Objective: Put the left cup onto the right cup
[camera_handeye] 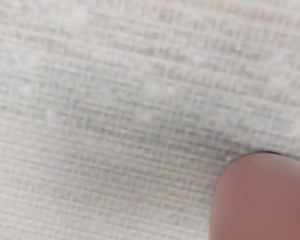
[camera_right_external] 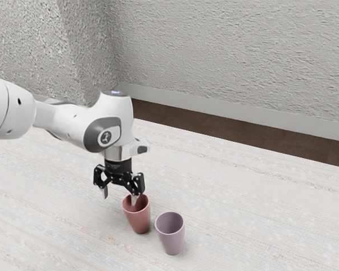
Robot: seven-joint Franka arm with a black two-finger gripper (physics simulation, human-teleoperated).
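A small emblem [camera_right_external: 105, 135] on the arm's grey joint is too small to be read. Two cups are counted on the table [camera_right_external: 260, 192]: a red cup [camera_right_external: 137, 214] and, just beside it toward the exterior view's right, a purple cup [camera_right_external: 170, 232], both upright. The gripper [camera_right_external: 120, 195] is held wide open over the red cup's rim, with one finger [camera_right_external: 134, 199] dipped inside its mouth and the other kept clear outside. The red cup [camera_handeye: 262, 197] is seen just under the hand.

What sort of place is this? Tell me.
Likely a bare simulated test room, not a home: rough grey walls with a baseboard, a dark floor strip, and a pale woven-textured table holding a red cup and a purple cup.
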